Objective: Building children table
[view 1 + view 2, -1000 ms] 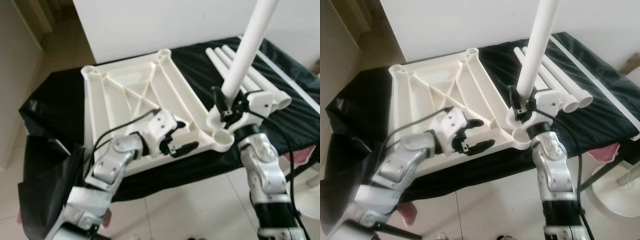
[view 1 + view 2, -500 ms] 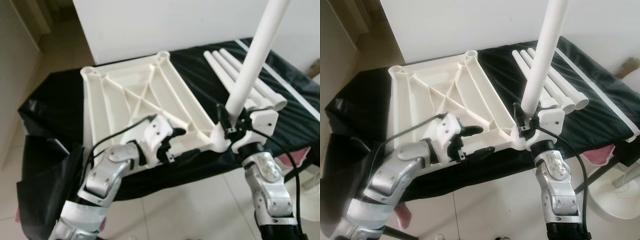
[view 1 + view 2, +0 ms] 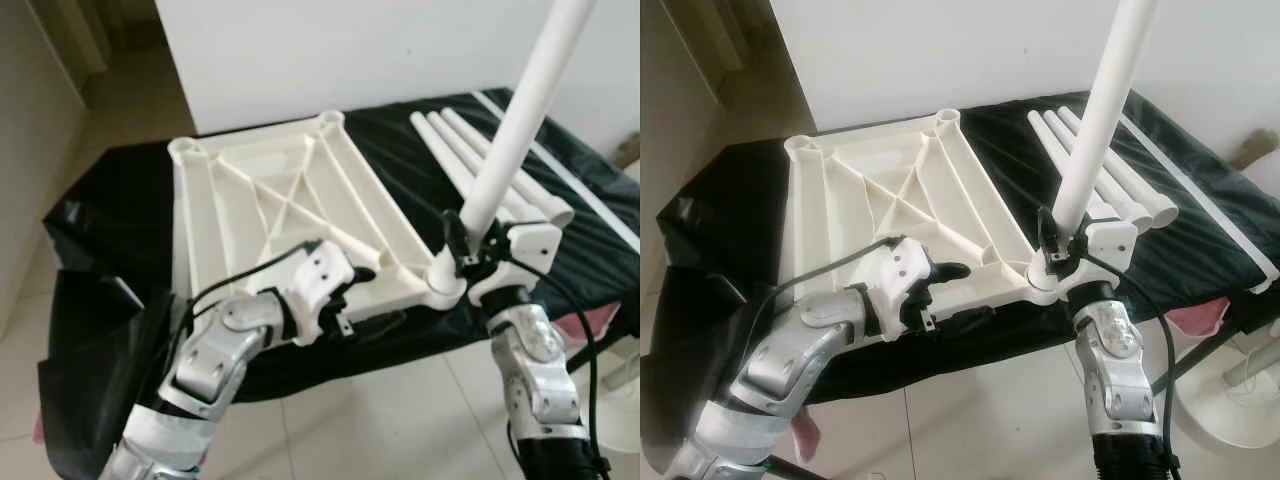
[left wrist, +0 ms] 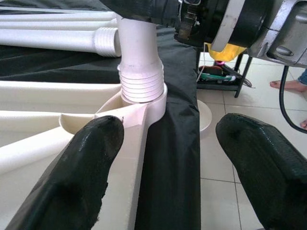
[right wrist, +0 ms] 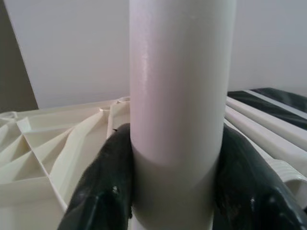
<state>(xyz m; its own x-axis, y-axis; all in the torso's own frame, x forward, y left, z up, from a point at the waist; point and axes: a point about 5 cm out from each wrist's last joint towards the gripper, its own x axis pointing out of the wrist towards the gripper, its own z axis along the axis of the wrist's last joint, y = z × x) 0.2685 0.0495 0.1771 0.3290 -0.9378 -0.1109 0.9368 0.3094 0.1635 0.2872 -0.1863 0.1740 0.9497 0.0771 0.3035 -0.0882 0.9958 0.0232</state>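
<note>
A white plastic tabletop (image 3: pixel 270 200) lies upside down on a black-covered surface. One white leg (image 3: pixel 520 120) stands tilted in the near right corner socket (image 4: pixel 144 103), its threaded end partly showing above the rim. My right gripper (image 5: pixel 175 191) is shut on this leg just above the socket. My left gripper (image 3: pixel 370 298) is open at the tabletop's near edge, left of that socket. One of its fingers (image 4: pixel 91 158) lies over the tabletop and the other hangs past the edge. Three spare legs (image 3: pixel 1110 170) lie on the cloth at the right.
A white wall panel stands behind the surface. A long white strip (image 3: pixel 580 170) runs along the cloth's right side. A round white stand base (image 3: pixel 1230 400) sits on the tiled floor at the right. A person's foot (image 4: pixel 283 85) and a small black rack (image 4: pixel 225 72) are beyond the edge.
The leg's lower end has gone down into the near right corner socket, and the leg leans more to the right. My left gripper has stayed at the near edge.
</note>
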